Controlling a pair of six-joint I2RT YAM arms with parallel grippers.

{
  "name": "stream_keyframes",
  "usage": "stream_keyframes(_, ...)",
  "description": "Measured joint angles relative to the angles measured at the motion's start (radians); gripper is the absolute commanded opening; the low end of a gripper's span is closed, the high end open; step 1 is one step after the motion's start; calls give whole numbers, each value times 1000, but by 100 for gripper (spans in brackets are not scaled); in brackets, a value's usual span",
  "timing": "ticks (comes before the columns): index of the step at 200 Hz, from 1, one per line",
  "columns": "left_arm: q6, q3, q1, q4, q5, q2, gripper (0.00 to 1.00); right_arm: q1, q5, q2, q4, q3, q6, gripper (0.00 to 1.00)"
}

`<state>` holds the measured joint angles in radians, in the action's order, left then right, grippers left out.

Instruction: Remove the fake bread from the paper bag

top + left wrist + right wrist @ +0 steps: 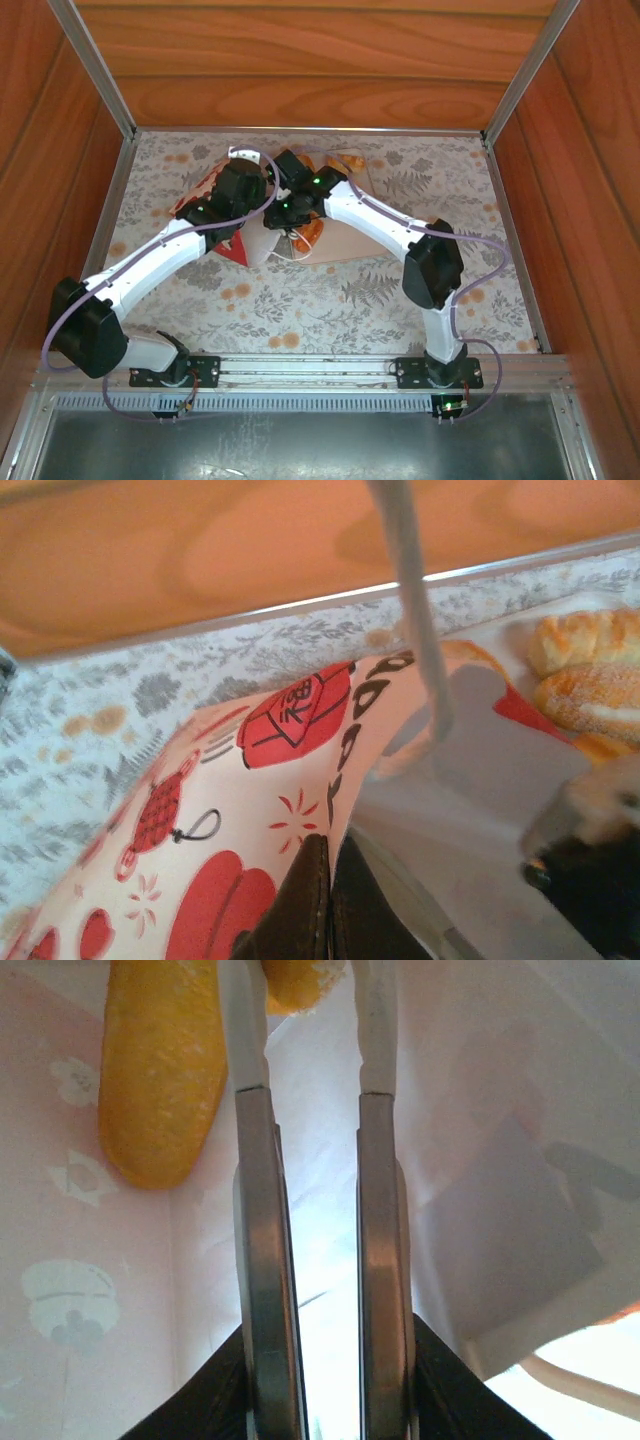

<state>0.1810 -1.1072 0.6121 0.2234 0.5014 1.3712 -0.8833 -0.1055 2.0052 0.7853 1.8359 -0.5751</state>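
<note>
The paper bag point(260, 780), white with red lantern prints, lies tipped on the table, and its white cord handle point(415, 610) hangs across the left wrist view. My left gripper point(331, 845) is shut on the bag's edge. From above, the bag point(205, 195) sits under both wrists, with my left gripper point(248, 188) at its mouth. My right gripper point(305, 1000) reaches inside the bag, jaws narrow, with a golden piece of fake bread point(298, 982) lodged between the fingertips. An elongated yellow loaf point(160, 1070) lies just left of the fingers.
Two golden breads point(585, 670) rest on a pale surface right of the bag. A beige tray point(350, 250) lies under my right forearm. Wooden walls and metal rails point(100, 80) box in the floral table.
</note>
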Motion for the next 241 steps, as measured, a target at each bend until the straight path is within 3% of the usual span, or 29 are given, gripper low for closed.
stream_keyframes(117, 43, -58, -53, 54, 53, 26, 0, -1, 8, -243, 73, -192, 37, 5)
stream_keyframes(168, 57, -85, -76, 63, 54, 61, 0, -1, 16, -454, 85, -325, 51, 5)
stream_keyframes(241, 79, -87, -103, 70, 54, 77, 0, -1, 192, -789, 195, -413, 39, 6)
